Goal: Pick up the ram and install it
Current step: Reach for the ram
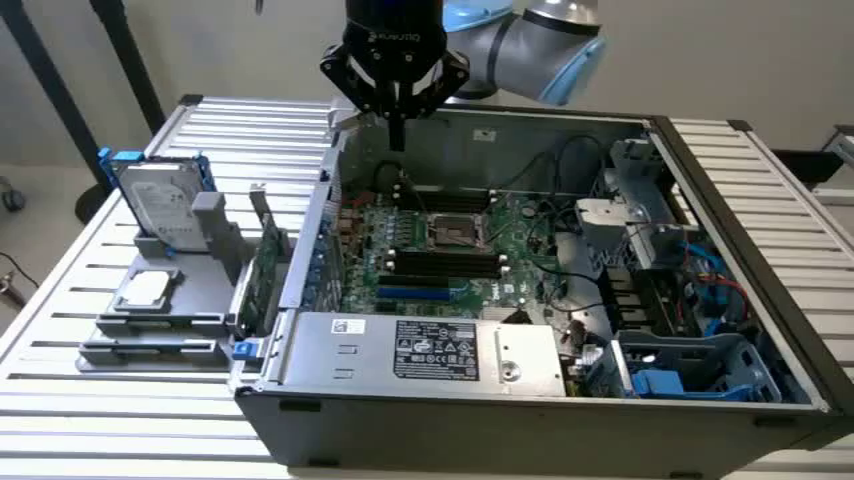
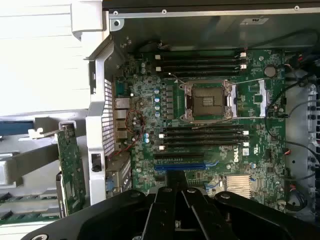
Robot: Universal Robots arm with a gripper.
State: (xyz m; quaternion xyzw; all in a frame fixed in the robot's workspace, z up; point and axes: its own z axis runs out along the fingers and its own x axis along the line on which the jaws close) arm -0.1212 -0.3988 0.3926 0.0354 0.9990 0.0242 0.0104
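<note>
end effector (image 1: 396, 140) pinched shut, empty, over the motherboard in the case; ram (image 2: 22, 214), seemingly the green strip outside it, lies toward the exterior view's left, parallel to the slots (image 2: 202, 135)

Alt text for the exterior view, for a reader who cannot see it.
A robot arm's gripper, jaws shut and empty, hangs over an open computer case, above its green motherboard. On the exterior view's left, a grey stand holds a hard drive, a silver chip and an upright green card.
</note>
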